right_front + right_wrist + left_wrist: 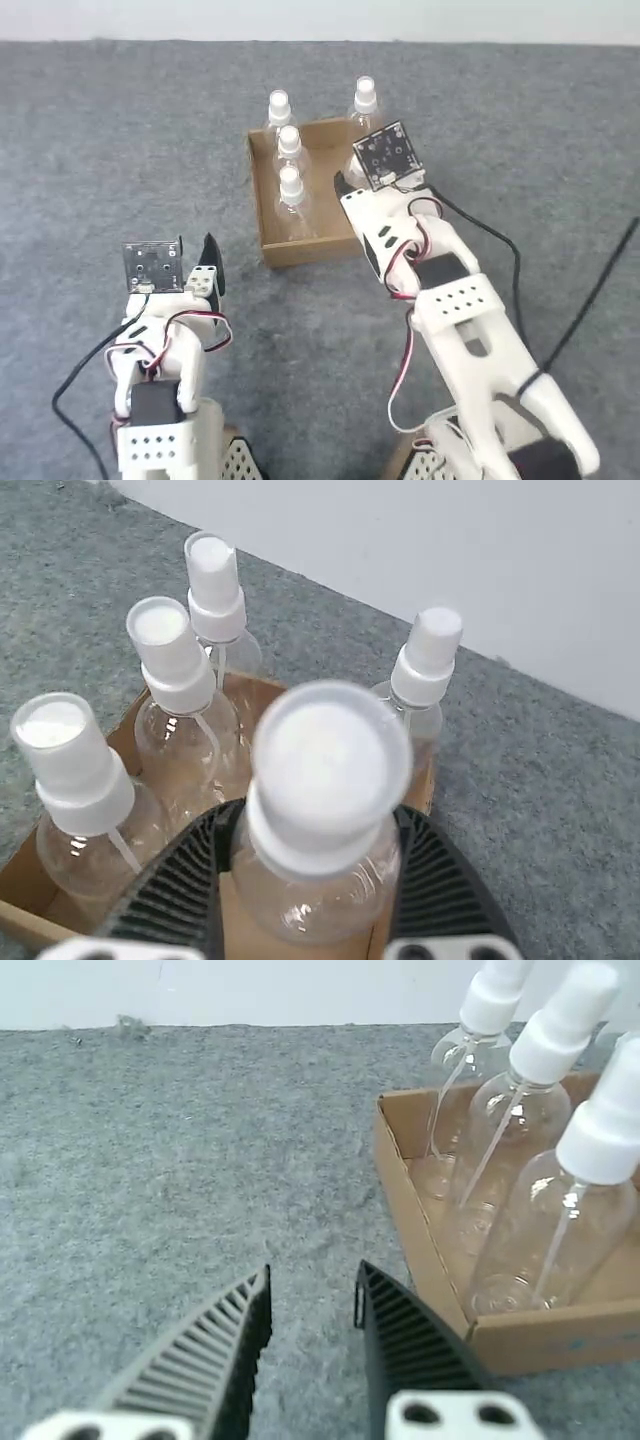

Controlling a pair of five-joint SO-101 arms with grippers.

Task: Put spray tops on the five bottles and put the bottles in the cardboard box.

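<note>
Grey carpet (120, 140) is covering the table. One capped bottle (325, 760) is hanging upright over the right side of the cardboard box (305, 250), and the right gripper (312, 830) is clamping it just under the cap. Other capped bottles (291, 190) are standing close by, to its left and beyond. Judgement: lowering it straight down, staying clear of neighbouring caps, and releasing only once the base is seated. Left gripper (313, 1278) is hovering with fingers parted over carpet, near the box's left wall.

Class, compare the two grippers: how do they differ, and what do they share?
The left gripper is open and empty; the right gripper grips a capped bottle. The left hangs over carpet beside the cardboard box; the right is over the box. Both have black ribbed fingers.
</note>
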